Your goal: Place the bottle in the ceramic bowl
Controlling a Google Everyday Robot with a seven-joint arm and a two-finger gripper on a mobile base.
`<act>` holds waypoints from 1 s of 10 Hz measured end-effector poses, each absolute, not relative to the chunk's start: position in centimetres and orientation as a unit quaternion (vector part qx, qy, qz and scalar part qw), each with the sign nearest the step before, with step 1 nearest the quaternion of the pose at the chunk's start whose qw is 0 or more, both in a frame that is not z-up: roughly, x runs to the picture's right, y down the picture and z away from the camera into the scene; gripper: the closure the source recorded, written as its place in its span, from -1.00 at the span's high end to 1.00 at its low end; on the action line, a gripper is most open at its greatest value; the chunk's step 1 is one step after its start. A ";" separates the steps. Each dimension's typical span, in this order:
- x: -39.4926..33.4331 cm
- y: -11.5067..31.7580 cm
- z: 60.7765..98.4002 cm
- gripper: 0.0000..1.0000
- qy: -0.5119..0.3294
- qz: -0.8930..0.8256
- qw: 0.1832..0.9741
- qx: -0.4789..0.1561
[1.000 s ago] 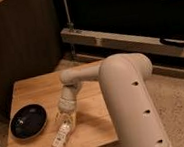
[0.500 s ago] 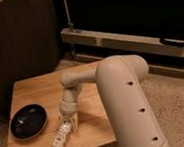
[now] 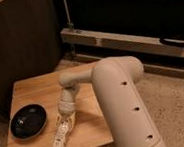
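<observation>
Camera view (only one). Bottle [image 3: 58, 138]: slim, pale whitish plastic, lying flat on the wooden table [image 3: 34, 90]. Its long axis runs from upper right to lower left, w/ the lower end close to the table's front edge. Cap & label can't be told apart from the body here. It's roughly as long as the ceramic bowl [image 3: 28, 121] is wide.

Bowl: shallow, round, glossy, v. dark, low rim, plate-like. It sits on the left part of the table, just left of the bottle w/ a strip of bare wood between them. So the bottle is on the tabletop, outside the bowl.

Gripper [image 3: 66, 119]: at the end of the cream arm [image 3: 121, 99], pointing down at the table, right at the bottle's upper end and seemingly in contact w/ it. Can't tell whether it's open or closed, nor whether it actually has hold of the bottle.

Vs. 1 s ago: bowl is in the same spot, but the bottle has turned slightly, its upper end further left. Gripper is at about the same place over the bottle's upper end, maybe a touch lower. The arm's big upper link has shifted slightly left, and the wrist joint sits a bit lower.
</observation>
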State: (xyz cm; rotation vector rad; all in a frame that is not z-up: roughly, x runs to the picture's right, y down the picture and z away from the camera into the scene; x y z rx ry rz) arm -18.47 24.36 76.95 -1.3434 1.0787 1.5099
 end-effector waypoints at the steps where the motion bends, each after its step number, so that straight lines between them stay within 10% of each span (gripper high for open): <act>1: -18.6 23.6 76.3 -0.97 0.424 0.601 0.412 -0.538; 10: -22.5 12.9 66.9 -1.00 0.394 0.629 0.434 -0.510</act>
